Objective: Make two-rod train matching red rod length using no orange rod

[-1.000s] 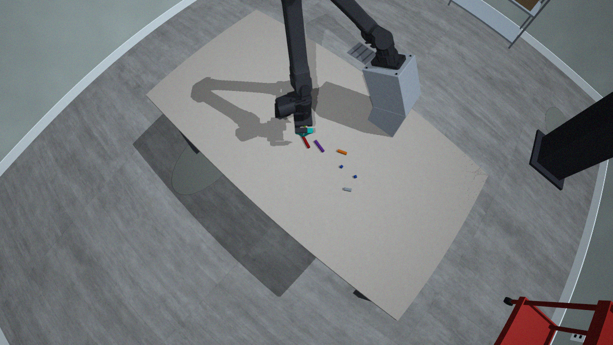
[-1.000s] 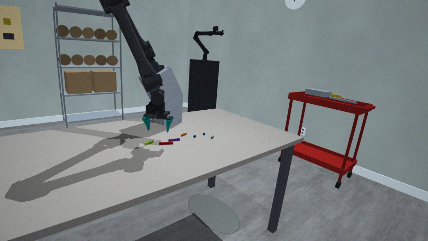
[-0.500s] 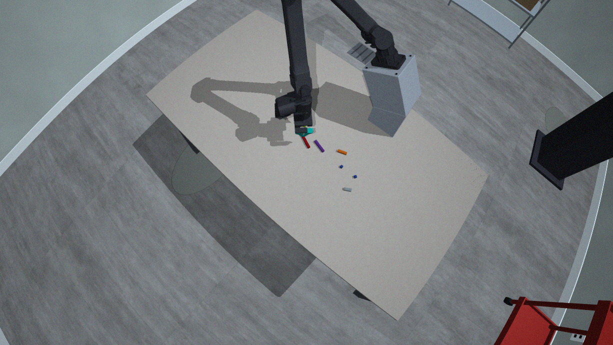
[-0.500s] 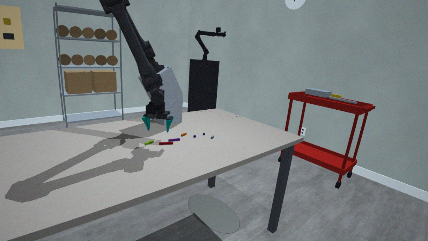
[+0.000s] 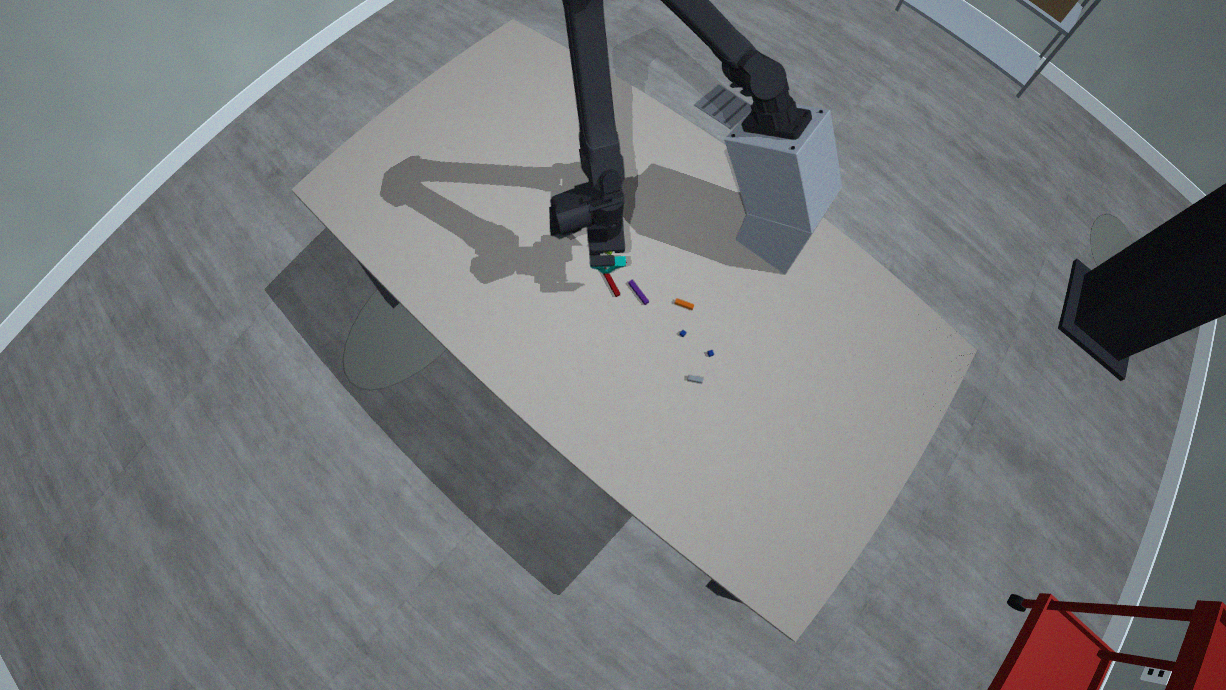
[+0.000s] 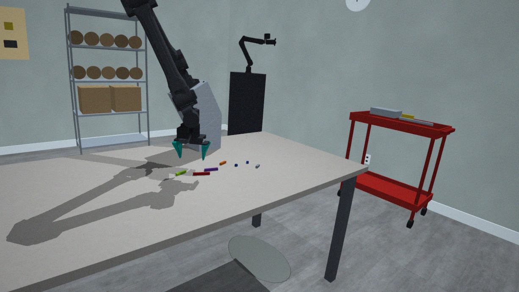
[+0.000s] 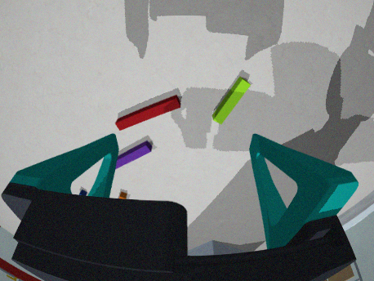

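My gripper (image 6: 191,150) hangs open and empty above the table, with its teal fingers wide apart; it also shows in the wrist view (image 7: 182,171). The lime rod (image 7: 232,100) lies flat just ahead of the fingers; it also shows in the exterior view (image 6: 180,172). The red rod (image 7: 148,113) lies to its left, and the purple rod (image 7: 133,153) lies beside my left finger. In the top view the red rod (image 5: 611,284), the purple rod (image 5: 637,291), an orange rod (image 5: 683,303), two blue rods (image 5: 682,332) (image 5: 709,352) and a grey rod (image 5: 694,378) lie apart in a loose row. The arm hides the lime rod there.
The robot's grey base (image 5: 785,184) stands at the table's back edge. A red cart (image 6: 396,159) stands right of the table. A shelf with boxes (image 6: 109,83) and a black cabinet (image 6: 246,103) stand behind it.
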You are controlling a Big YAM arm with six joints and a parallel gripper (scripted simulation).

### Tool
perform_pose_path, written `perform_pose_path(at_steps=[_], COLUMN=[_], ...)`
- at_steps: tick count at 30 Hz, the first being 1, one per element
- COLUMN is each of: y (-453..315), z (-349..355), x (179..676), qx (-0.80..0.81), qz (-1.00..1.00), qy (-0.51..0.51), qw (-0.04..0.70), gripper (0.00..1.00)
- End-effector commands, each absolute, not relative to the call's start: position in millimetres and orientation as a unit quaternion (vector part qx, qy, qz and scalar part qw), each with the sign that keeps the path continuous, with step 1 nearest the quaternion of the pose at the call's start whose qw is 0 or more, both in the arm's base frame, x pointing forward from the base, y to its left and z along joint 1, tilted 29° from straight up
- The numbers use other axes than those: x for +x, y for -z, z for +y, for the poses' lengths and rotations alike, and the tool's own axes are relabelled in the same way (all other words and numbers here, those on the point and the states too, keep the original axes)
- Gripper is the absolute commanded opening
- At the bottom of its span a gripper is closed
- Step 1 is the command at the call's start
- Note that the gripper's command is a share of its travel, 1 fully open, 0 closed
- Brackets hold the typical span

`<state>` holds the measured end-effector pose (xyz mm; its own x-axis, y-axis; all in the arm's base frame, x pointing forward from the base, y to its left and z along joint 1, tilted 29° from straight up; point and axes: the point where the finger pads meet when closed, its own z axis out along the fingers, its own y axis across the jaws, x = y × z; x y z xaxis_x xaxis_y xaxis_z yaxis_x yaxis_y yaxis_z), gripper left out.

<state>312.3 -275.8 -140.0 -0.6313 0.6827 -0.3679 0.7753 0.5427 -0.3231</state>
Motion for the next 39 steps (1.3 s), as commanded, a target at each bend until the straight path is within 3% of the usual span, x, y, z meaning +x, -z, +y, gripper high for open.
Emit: perform_pose_path(at_steps=[1,18,38,39], y=[134.2,197.7,250.8,250.8], z=[-277.1,-171.7,-76.7,-76.7], x=[317.2,350.1,345.7,345.7], qx=[0.421,0.215,0.015,0.015], qz=[0.871,0.946,0.967,0.967], qy=[0.232,0.239,0.253,0.253], qw=[0.104,0.044,-0.005,-0.005], gripper=[1.00,1.00,1.00,0.24])
